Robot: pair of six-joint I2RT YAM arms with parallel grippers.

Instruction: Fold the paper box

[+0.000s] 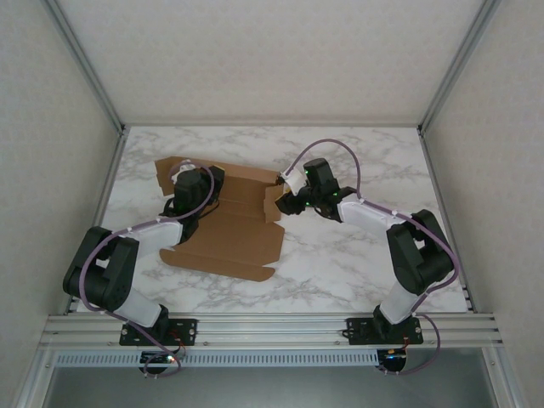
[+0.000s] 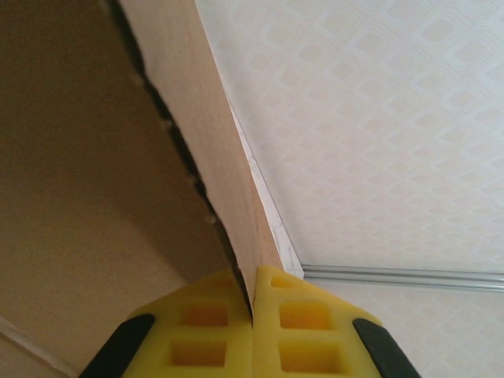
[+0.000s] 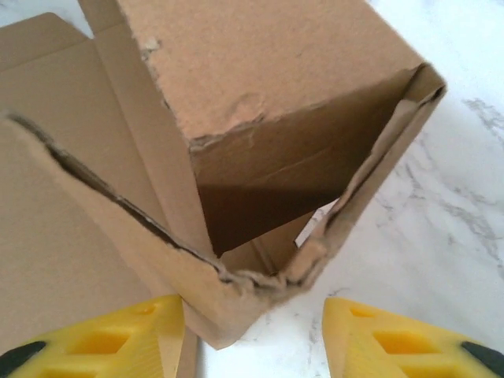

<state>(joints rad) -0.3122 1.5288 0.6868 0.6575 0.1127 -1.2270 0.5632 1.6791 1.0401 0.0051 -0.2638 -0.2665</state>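
Both arms rise from their bases at the near edge and bend forward over the marble table (image 1: pixel 340 272), with elbows pointing outward. The paper box (image 1: pixel 234 238) lies mostly flat, left of centre. The left gripper (image 1: pixel 189 180) is at its far left flap and the right gripper (image 1: pixel 285 185) at its right flap.

From the left wrist, the left gripper (image 2: pixel 252 307) has its jaws pressed together, pinching a raised flap of the paper box (image 2: pixel 209 142) by its edge.

From the right wrist, the right gripper (image 3: pixel 253 319) has its jaws spread, one on each side of a folded-up corner of the paper box (image 3: pixel 276 87).
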